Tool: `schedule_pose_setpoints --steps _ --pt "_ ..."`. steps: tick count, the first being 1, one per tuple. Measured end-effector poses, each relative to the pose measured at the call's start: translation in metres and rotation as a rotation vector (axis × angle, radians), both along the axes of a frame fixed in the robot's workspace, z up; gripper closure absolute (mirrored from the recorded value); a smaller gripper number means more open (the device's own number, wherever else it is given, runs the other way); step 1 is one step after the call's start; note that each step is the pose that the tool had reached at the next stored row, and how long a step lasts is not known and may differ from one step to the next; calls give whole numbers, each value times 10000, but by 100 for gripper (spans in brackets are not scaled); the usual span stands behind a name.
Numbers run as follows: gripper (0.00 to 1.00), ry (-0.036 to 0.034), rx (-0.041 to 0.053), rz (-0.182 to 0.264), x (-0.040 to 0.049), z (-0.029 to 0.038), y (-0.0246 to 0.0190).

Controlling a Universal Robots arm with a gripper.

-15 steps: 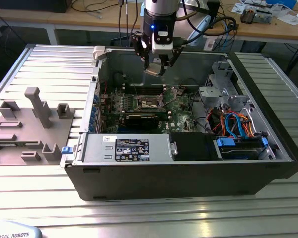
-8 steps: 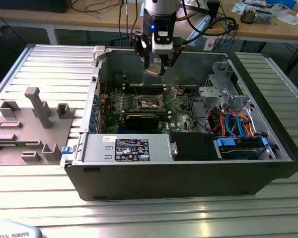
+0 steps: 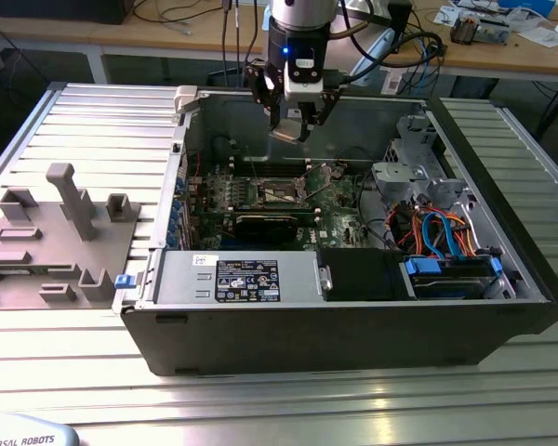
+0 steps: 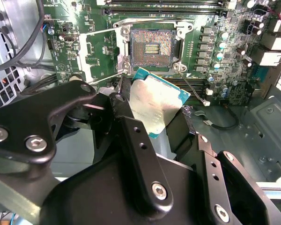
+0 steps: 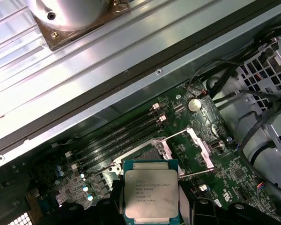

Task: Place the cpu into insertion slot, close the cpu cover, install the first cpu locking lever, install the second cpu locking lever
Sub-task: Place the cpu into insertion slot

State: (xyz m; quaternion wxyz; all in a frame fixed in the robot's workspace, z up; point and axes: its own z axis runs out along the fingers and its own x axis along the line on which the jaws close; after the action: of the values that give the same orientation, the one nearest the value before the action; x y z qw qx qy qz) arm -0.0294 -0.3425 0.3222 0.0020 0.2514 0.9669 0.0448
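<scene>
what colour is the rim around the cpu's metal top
Teal-green on the cpu, clearest in the first wrist view.

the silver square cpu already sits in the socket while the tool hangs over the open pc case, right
No: the second wrist view shows the flat silver square cpu gripped in the black tool, and the dark square socket empty. The rest holds.

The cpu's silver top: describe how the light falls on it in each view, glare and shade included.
First wrist view: the square cpu with a dull silver top is evenly lit, the ribbed aluminium table washes out in glare; second wrist view: its top shows mottled reflections; exterior view: it is a small pale patch, and the table shines near the camera.
</scene>
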Motion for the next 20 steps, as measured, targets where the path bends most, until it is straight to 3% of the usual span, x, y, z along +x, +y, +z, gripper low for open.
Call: schedule_pose_setpoints --steps 20 --pt "45 -1 -7 -180 0 -5 0"
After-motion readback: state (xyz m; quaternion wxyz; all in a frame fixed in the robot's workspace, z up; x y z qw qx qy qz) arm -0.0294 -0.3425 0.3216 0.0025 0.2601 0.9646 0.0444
